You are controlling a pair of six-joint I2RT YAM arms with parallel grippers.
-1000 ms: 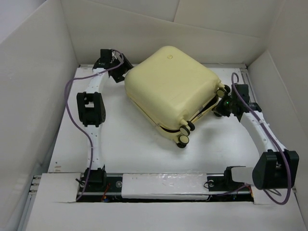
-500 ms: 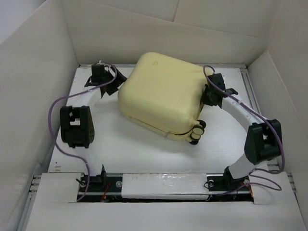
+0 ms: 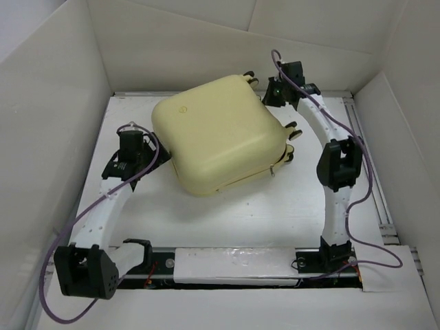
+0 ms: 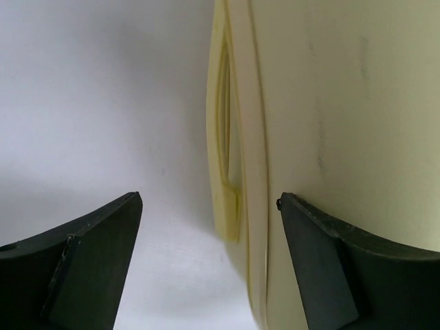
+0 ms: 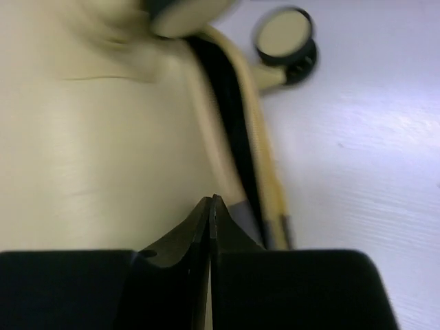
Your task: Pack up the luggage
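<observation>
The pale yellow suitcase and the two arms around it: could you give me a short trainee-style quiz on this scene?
1. True or false: the left pincer is shut.
2. The pale yellow hard-shell suitcase has small cream-and-black caster wheels. Which arm are they nearer? A) right B) left
3. Fill in: the right pincer is ____ (open or shut).
Key: 1 false, it is open; 2 A; 3 shut.
</observation>
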